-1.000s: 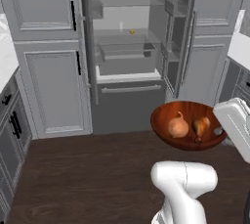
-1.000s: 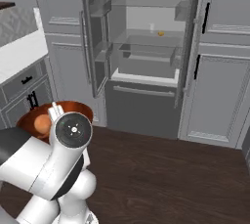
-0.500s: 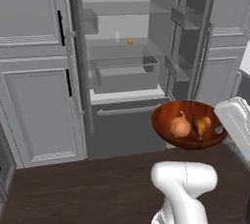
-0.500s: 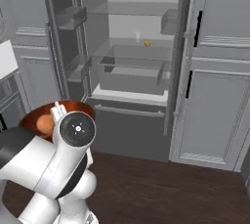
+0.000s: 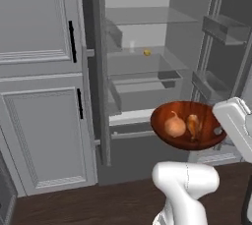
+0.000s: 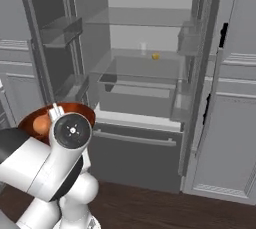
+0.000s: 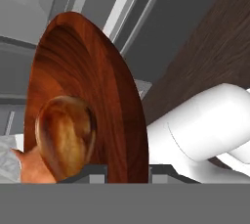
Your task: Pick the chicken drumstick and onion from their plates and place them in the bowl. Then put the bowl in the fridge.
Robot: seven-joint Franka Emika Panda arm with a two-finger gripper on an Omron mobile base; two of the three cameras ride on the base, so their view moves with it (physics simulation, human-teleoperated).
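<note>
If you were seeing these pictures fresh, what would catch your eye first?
The wide glossy reddish-brown bowl, held up by the gripper at its rim, carries the round tan onion and the brown drumstick. Behind it stands the open dark grey fridge, with clear shelves.

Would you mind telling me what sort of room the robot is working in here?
Most likely a kitchen: an open fridge with clear shelves stands between grey panelled cabinets, and the bowl holds an onion and a drumstick.
</note>
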